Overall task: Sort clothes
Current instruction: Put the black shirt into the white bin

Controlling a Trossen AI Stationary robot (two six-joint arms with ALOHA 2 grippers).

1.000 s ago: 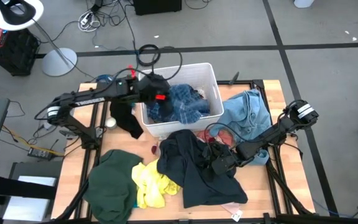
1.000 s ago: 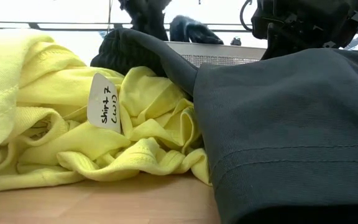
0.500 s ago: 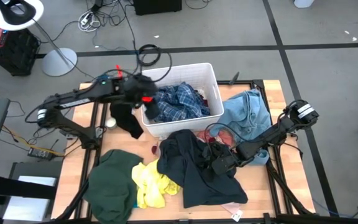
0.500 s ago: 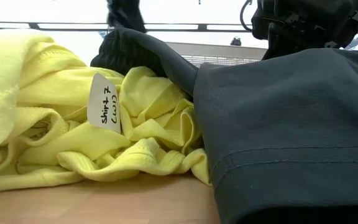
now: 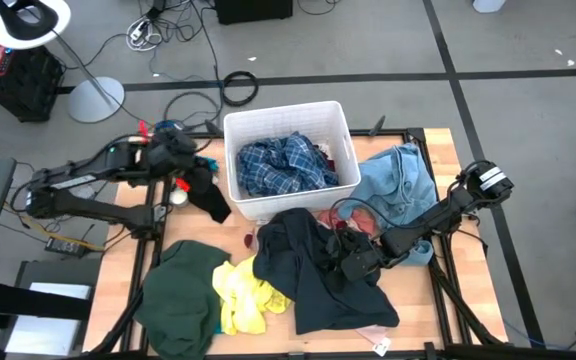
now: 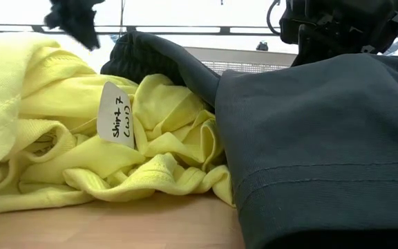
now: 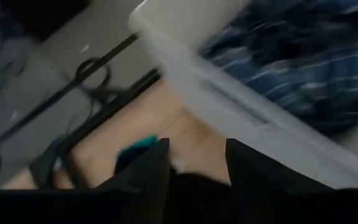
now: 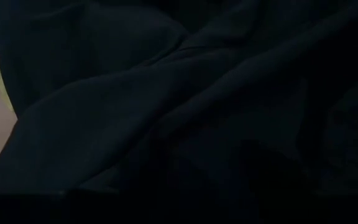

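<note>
My left gripper [image 5: 180,166] is left of the white bin [image 5: 340,118], part open above a black garment [image 5: 206,193]. The gripper also shows raised in the low view [image 6: 74,19]. A blue plaid garment [image 5: 286,165] lies in the bin. My right gripper [image 5: 354,258] rests on a dark navy garment [image 5: 313,265] at the table's near middle, and its wrist view shows mostly this dark cloth [image 8: 166,112]. A yellow garment [image 5: 243,295] and a dark green one [image 5: 178,295] lie near left. Light blue denim [image 5: 398,180] lies right of the bin. My left gripper holds nothing, with no cloth between the two fingers [image 7: 151,171]. The fingers come from the table's left. The garment lies below the gripper, and its lower end [image 5: 214,207] lies on the table by the bin's near left corner.
A paper tag [image 6: 115,114] lies on the yellow garment. Pink and maroon cloth [image 5: 353,220] shows between the navy garment and the denim. A small white round thing [image 5: 177,197] sits on the table by the black garment. Bare wood [image 5: 128,250] shows at the left.
My left gripper has moved from over the bin toward the table's left edge, holding nothing. The black garment has stayed on the table by the bin's corner. The plaid garment now lies uncovered.
</note>
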